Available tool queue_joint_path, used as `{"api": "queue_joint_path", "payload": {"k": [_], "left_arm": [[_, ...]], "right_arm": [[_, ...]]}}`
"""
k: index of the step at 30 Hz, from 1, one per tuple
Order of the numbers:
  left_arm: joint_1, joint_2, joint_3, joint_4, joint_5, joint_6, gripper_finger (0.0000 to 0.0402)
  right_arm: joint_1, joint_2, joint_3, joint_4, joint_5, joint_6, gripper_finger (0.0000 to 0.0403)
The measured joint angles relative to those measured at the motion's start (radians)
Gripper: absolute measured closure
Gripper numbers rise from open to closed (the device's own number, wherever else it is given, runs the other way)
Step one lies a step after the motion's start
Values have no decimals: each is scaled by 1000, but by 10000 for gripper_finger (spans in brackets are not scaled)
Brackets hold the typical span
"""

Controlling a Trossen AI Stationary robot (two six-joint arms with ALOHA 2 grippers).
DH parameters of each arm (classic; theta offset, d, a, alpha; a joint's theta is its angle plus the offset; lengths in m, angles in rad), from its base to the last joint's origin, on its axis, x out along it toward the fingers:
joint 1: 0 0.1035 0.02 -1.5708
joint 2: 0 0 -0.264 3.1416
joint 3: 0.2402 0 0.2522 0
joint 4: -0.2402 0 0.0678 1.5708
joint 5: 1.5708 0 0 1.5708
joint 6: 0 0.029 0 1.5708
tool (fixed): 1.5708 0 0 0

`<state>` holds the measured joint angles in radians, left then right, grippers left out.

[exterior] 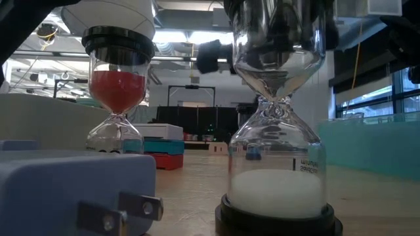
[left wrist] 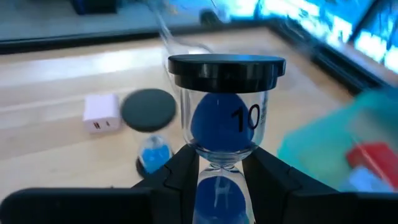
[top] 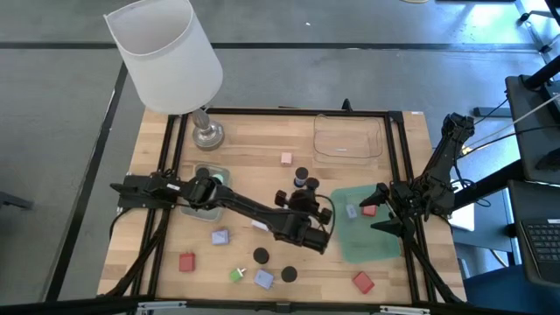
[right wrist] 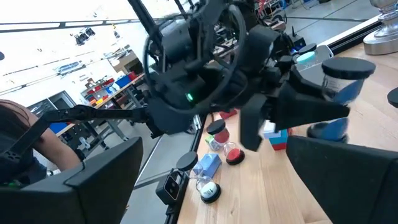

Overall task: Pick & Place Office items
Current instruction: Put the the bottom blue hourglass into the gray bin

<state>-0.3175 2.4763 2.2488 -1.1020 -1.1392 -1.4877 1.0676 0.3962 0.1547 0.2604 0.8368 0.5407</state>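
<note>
I see the wooden surface [top: 262, 153] strewn with office items; my left gripper [left wrist: 219, 180], mid-surface beside the green tray [top: 367, 236], has its jaws clamped on a blue hourglass [left wrist: 227, 121], while my right gripper [top: 378, 213] waits over the tray, jaws apart.

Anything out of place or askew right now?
Nothing spilled or broken. Only the green tray, at the table's right under the open right gripper, sits slightly crooked, while the clear tray lies square. Left gripper grips a blue sand timer's neck.
</note>
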Motion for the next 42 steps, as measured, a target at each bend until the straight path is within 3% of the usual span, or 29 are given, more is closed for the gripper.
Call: {"api": "queue_joint_path", "payload": {"k": [6,12,18,23,25,34,42], "left_arm": [[-23,0,-83,-28,-140,-119,287],[-35,0,-139,-121,-163,-248,289],[-34,1,-271,-233,-178,-584,288],[-46,2,-423,-291,-343,-812,288],[-54,2,-471,-297,-426,-829,288],[-62,2,-512,-270,-431,-781,287],[-40,2,-512,-48,-303,-544,284]], "right_arm": [[0,0,0,0,0,0,3],[0,0,0,0,0,0,3],[0,0,0,0,0,0,3],[0,0,0,0,0,0,3],[0,0,0,0,0,0,3],[0,0,0,0,0,0,3],[0,0,0,0,0,0,3]]}}
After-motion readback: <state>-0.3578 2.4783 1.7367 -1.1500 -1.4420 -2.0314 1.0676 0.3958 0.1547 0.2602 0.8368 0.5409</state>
